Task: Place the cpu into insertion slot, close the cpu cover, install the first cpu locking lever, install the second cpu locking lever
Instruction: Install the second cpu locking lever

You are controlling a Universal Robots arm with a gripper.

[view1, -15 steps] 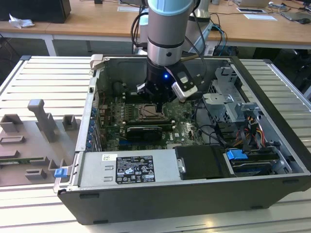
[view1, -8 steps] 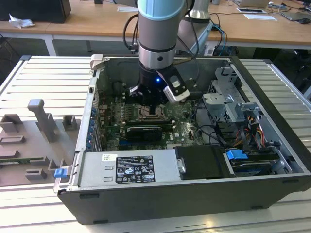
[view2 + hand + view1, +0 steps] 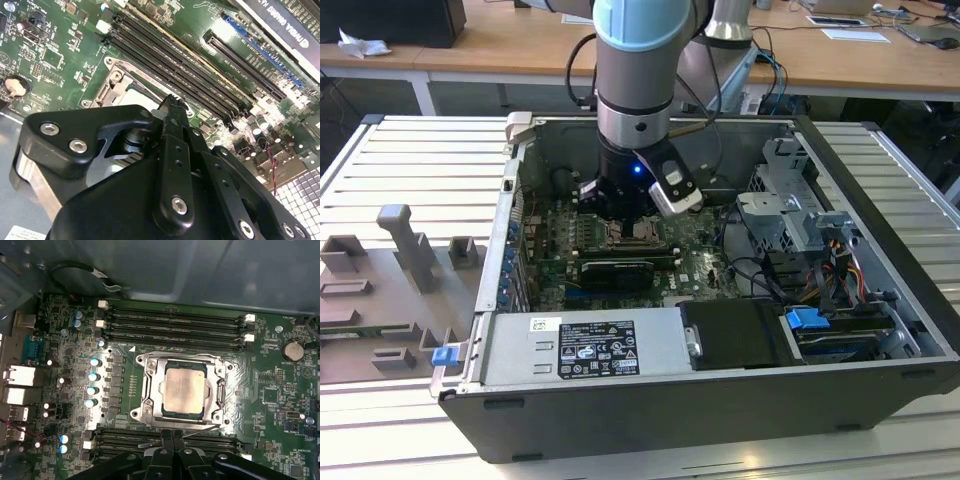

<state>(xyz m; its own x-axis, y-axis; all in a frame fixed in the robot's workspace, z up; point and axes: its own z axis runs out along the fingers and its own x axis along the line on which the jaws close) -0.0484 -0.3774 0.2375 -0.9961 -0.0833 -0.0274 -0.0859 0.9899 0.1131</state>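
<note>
Cpu [image 3: 185,390] seated under closed cpu cover [image 3: 150,390], just beyond narrow, empty fingers [image 3: 171,439] at socket edge.

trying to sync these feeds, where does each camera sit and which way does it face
Exterior view: off the arm, above the open computer case, looking down; the arm and gripper show.
First wrist view: on the arm, facing straight onto the cpu inside the cpu cover; fingertips show.
Second wrist view: on the arm, looking obliquely past the gripper's black linkage.
Both wrist views share the memory slots.
</note>
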